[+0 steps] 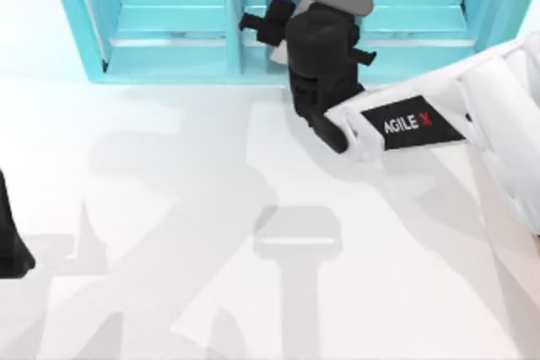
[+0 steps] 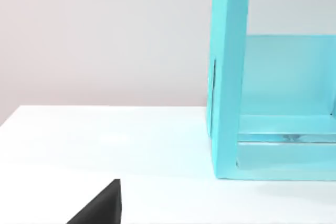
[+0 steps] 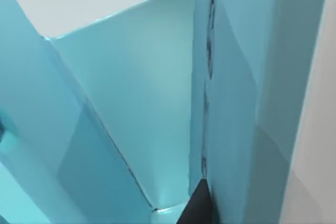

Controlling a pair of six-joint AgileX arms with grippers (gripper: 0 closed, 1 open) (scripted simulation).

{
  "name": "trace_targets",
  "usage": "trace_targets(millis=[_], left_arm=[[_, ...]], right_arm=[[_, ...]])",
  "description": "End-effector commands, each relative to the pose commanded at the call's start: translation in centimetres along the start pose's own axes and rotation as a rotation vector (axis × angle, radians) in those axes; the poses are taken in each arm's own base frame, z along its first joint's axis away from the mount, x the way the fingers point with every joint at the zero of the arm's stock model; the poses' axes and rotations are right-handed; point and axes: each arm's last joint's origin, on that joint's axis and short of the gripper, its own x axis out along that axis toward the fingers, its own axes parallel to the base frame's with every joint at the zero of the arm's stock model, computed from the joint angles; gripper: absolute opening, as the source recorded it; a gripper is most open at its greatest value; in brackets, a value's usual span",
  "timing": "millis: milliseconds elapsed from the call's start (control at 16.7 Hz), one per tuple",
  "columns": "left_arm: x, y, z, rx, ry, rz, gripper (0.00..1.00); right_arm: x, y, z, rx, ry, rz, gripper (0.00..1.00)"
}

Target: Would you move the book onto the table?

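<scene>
Book (image 3: pixel 247 103) stands in the shelf's (image 1: pixel 169 14) middle compartment. The right wrist view gives you its teal cover close up, the top view just pale page edges past the right arm. Right end effector (image 3: pixel 198 209) is against the cover; you cannot tell whether it is open or closed. Left end effector (image 2: pixel 100 208) is parked at the surface's (image 1: pixel 169 208) left edge, and its state is equally unclear.

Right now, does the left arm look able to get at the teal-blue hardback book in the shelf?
Probably not: the left hand sits at the table's left edge, away from the light-blue shelf unit, while the right hand is at the book.
</scene>
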Motion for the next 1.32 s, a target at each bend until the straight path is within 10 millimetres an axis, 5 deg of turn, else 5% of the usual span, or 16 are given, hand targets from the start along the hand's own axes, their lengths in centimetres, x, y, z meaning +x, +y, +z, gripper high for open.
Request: trace_targets(millis=[600, 780, 960, 1320], left_arm=[[0.0, 0.0, 0.0, 0.000, 0.000, 0.000, 1.00], [0.0, 0.0, 0.0, 0.000, 0.000, 0.000, 1.00], [0.0, 0.0, 0.0, 0.000, 0.000, 0.000, 1.00], [0.0, 0.0, 0.0, 0.000, 0.000, 0.000, 1.00]], right_arm=[[-0.2, 0.3, -0.2, 0.000, 0.005, 0.005, 0.00], [-1.7, 1.7, 1.2, -0.004, 0.007, -0.002, 0.00], [-5.3, 4.4, 4.7, -0.008, 0.003, -0.009, 0.00], [-16.9, 8.2, 13.9, 0.014, -0.018, 0.008, 0.00]])
